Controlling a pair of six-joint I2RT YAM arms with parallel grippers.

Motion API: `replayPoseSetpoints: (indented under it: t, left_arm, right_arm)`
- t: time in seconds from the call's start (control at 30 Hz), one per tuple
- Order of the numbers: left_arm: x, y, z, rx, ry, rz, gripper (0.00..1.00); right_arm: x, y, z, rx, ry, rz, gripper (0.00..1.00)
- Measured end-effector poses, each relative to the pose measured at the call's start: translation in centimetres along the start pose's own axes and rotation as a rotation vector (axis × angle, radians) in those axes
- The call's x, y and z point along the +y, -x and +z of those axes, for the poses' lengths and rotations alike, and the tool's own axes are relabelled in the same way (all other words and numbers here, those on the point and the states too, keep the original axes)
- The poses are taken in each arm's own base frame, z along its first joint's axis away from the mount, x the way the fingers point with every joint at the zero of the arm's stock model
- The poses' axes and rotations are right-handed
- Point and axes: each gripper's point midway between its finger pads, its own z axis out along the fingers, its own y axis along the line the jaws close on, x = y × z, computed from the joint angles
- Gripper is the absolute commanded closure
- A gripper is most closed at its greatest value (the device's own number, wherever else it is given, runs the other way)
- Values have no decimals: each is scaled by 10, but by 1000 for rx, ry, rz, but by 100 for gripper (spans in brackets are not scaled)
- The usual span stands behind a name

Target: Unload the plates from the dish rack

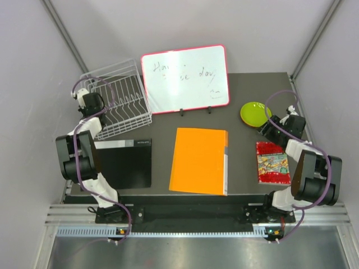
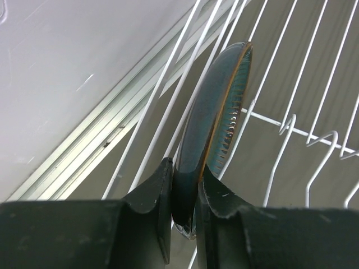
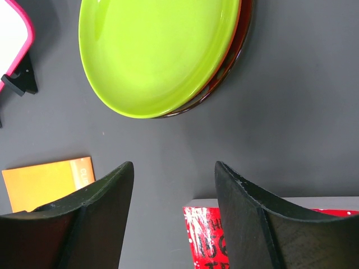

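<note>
From above, the left gripper (image 1: 85,100) sat at the dish rack (image 1: 120,95), far left. Left wrist: its jaws pinched the upright dark teal plate (image 2: 216,112) among the wires. Right wrist: the right gripper (image 3: 174,168) hung spread, empty, just short of the lime green plate (image 3: 157,50) stacked on a red plate (image 3: 240,42).

Rack wires (image 1: 119,92) hem the teal plate (image 2: 216,112) in my left gripper (image 2: 185,174) on both sides, wall (image 2: 67,56) close beyond. My right gripper (image 3: 174,168) has bare table (image 3: 291,112) between green plate (image 3: 157,50) and red booklet (image 3: 199,235).
</note>
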Motion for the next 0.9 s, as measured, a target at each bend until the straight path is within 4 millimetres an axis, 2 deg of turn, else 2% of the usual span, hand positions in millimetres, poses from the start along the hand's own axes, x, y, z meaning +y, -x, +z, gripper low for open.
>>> replayPoseSetpoints:
  t: [0.2, 0.47, 0.67, 0.9]
  left_arm:
    - [1, 4, -13, -9, -5, 67, 100]
    - [-8, 35, -58, -160, 91, 215, 100]
    - [-7, 43, -81, -225, 144, 249, 100]
    - [-8, 82, -119, -324, 87, 133, 100]
  right_arm:
    - [4, 0, -4, -3, 4, -5, 39]
    - [12, 4, -14, -19, 14, -21, 38]
    - [17, 7, -25, -36, 16, -28, 38]
    - [27, 7, -48, -63, 26, -40, 35]
